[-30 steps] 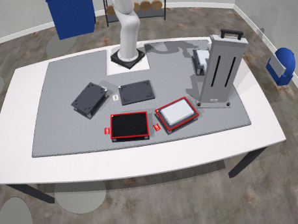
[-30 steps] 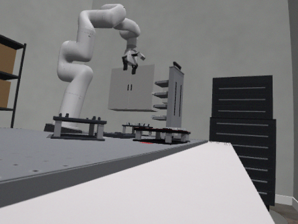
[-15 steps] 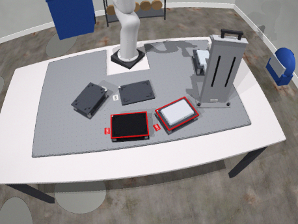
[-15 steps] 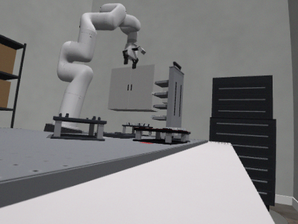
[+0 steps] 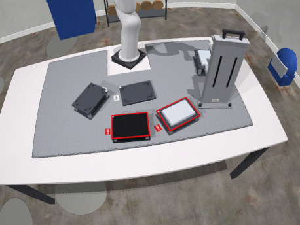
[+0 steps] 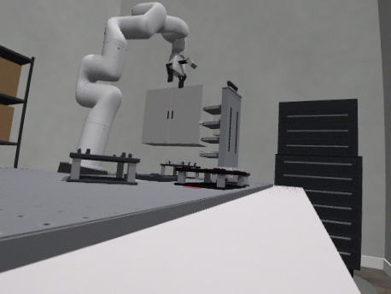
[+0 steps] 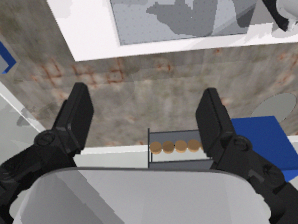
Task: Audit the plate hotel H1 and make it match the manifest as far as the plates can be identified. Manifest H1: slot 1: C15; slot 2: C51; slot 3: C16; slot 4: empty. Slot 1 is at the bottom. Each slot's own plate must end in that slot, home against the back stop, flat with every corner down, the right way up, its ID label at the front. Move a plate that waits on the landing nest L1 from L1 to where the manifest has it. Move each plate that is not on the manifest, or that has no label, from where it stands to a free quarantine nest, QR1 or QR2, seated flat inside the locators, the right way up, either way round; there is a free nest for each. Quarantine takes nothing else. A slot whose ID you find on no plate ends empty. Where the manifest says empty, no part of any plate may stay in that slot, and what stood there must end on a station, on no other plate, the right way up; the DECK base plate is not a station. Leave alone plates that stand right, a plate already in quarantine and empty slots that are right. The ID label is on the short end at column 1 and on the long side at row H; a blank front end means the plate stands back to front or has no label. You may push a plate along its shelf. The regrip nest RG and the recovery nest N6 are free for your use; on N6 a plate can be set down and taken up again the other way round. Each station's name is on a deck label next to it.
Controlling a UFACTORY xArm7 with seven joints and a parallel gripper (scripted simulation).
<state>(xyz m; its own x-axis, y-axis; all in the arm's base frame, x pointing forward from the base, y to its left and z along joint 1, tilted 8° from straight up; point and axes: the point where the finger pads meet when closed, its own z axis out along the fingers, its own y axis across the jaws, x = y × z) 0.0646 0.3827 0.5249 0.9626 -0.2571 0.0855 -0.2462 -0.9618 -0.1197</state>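
Note:
The plate hotel H1 (image 5: 223, 70) is a tall grey tower at the right of the deck; its shelves (image 6: 211, 130) show side-on in the exterior view. A white plate (image 5: 204, 59) shows on a shelf behind the tower. Another white plate (image 5: 178, 112) lies in the right red-framed quarantine nest. The left red-framed nest (image 5: 130, 125) holds only its black base. My gripper (image 6: 176, 81) is open and empty, high in the air left of the hotel top. In the wrist view its fingers frame the floor and shelf rack. No labels are readable.
Two dark grey nests stand left of centre, a tilted one (image 5: 90, 99) and a flat one (image 5: 137, 92). The arm base (image 5: 129, 57) sits at the deck's back. A blue bin (image 5: 72, 16) and a shelf rack (image 5: 137, 10) stand beyond the table.

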